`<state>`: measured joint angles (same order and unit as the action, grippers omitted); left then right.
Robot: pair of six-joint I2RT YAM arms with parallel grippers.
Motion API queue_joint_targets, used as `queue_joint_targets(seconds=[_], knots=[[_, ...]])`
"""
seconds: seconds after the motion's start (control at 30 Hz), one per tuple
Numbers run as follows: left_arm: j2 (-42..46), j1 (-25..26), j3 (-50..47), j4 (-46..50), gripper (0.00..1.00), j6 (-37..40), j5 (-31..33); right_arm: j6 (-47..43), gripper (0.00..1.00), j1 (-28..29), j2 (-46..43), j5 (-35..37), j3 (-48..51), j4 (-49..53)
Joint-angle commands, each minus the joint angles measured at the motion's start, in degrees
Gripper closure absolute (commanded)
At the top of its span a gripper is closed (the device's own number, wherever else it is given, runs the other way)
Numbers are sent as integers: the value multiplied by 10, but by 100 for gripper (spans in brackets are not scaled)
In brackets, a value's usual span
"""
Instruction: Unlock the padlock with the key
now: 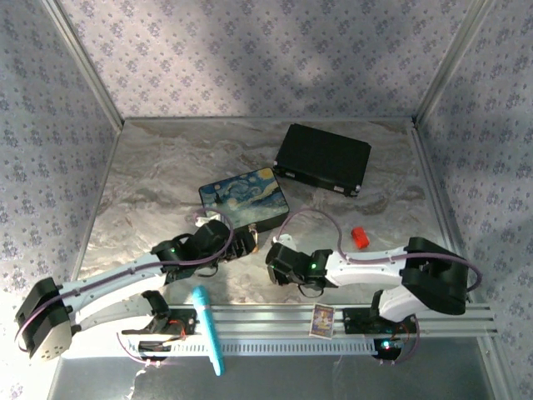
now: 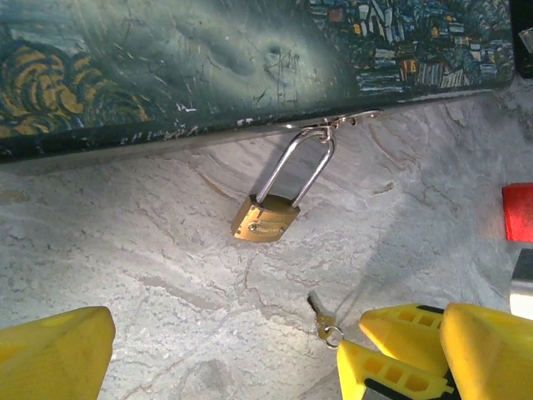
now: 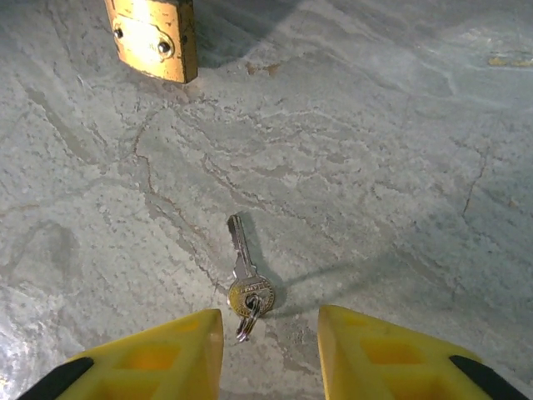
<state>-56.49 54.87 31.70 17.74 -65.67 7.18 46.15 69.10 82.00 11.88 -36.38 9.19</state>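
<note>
Step 1 of the job, key pickup; lock not touched yet.

Right gripper: fingers partly spread, straddling the bow end of the key. Gap visible on both sides, so nothing pinched. Left gripper: spread wide, holding nothing, hanging over the padlock.

Key lies flat on the table, just short of the padlock and between it and the right fingers. Its long axis runs roughly toward the lock, blade tip aimed at the body, bow and small ring toward the gripper.

The padlock hangs by its shackle from the hasp of the box. Its body rests on the table with the long axis away from the box and the keyway face toward the key.

Next: pinch the bow across its flats, keeping the blade free. A thin flat key will likely need the fingertips right down at the table. Then lift and line the blade up with the keyway. Left probably has to steady the body.
</note>
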Motion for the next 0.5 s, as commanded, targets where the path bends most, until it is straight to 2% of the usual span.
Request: queue_joint_targets(seconds=[0.0,0.37,0.47], knots=[[-3,4,-4,-17,0,-13,15,11,66,8,11,23,-18,-11],[-6,4,-9,-17,0,-17,21,23,73,17,53,27,-39,3],[-7,5,-12,-17,0,-20,23,26,80,22,65,29,-45,20]])
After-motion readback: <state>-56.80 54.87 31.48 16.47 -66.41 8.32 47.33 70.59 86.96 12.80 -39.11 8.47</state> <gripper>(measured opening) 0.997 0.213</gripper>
